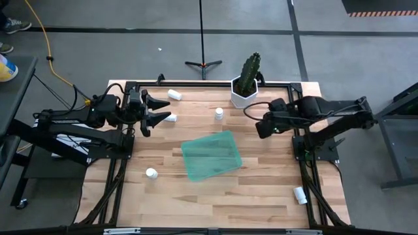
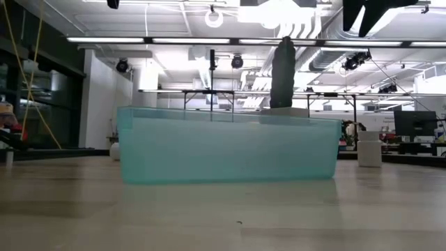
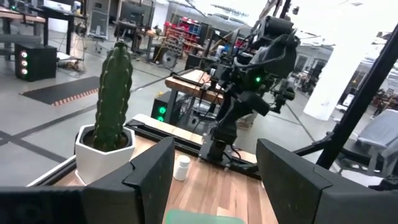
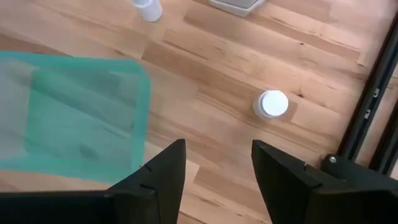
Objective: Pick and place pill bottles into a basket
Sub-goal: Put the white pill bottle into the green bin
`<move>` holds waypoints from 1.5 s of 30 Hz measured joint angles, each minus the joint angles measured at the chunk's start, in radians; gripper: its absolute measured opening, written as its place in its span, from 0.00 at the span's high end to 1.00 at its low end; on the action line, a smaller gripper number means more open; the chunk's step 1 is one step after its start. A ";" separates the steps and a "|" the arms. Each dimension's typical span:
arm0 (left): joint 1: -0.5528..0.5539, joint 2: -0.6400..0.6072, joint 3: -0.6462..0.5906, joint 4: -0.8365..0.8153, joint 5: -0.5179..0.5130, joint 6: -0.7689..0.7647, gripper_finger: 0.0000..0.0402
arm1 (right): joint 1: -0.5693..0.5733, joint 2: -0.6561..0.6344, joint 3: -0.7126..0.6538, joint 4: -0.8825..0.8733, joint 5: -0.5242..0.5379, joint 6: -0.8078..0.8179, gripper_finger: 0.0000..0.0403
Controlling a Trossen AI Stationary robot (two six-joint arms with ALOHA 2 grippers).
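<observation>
The basket (image 1: 210, 155), a shallow teal-green tray, lies flat on the middle of the table. White pill bottles stand or lie around it: two at the far left (image 1: 174, 94) (image 1: 171, 118), one beyond the basket (image 1: 219, 114), one near left (image 1: 151, 173), one near right (image 1: 300, 194). My right gripper (image 4: 217, 180) hangs open, tilted down over the wood just right of the basket's far right corner (image 4: 144, 71). An upright bottle (image 4: 272, 104) stands on the table just ahead of its fingers; my arm hides it in the high view. My left gripper (image 1: 153, 111) waits open and level at the far left.
A white hexagonal pot with a cactus (image 1: 246, 91) stands at the table's far edge, close to my right gripper. A black frame (image 4: 373, 93) runs along the table's edges. Bare wood lies near and right of the basket.
</observation>
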 joint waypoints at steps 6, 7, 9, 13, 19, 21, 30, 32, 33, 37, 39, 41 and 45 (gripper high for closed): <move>0.000 0.000 0.000 0.024 0.000 0.000 0.35 | -0.056 0.001 0.000 -0.008 -0.057 -0.066 0.52; 0.000 0.000 0.000 0.024 0.000 0.001 0.35 | -0.061 0.001 -0.001 -0.009 -0.053 -0.070 0.51; 0.000 0.000 0.000 0.024 0.000 0.003 0.35 | -0.069 0.000 -0.017 -0.009 -0.020 -0.072 0.47; 0.000 0.000 0.000 0.024 0.000 0.003 0.35 | -0.104 0.000 -0.080 -0.012 -0.001 -0.102 0.37; 0.000 0.000 0.000 0.023 0.000 0.003 0.35 | -0.186 0.000 -0.212 0.029 -0.053 -0.153 0.27; 0.000 0.000 0.000 0.023 0.000 0.003 0.35 | -0.214 0.000 -0.252 0.056 -0.065 -0.185 0.26; 0.000 0.000 0.000 0.023 0.000 0.003 0.35 | -0.352 0.000 -0.344 0.220 -0.095 -0.332 0.26; 0.000 0.000 0.000 0.023 -0.003 0.003 0.35 | -0.391 0.000 -0.352 0.224 -0.098 -0.369 0.26; 0.000 0.000 0.000 0.023 -0.006 0.003 0.35 | -0.411 0.000 -0.355 0.222 -0.098 -0.386 0.26; 0.000 0.000 0.000 0.023 -0.009 0.003 0.35 | -0.491 0.000 -0.371 0.231 -0.135 -0.449 0.26; 0.000 0.000 0.000 0.023 -0.010 0.003 0.35 | -0.523 0.000 -0.387 0.266 -0.171 -0.461 0.26; 0.000 0.000 0.000 0.023 -0.010 0.003 0.35 | -0.551 0.000 -0.411 0.303 -0.215 -0.481 0.26; 0.000 0.000 0.000 0.023 -0.010 0.003 0.35 | -0.576 0.000 -0.465 0.373 -0.265 -0.493 0.26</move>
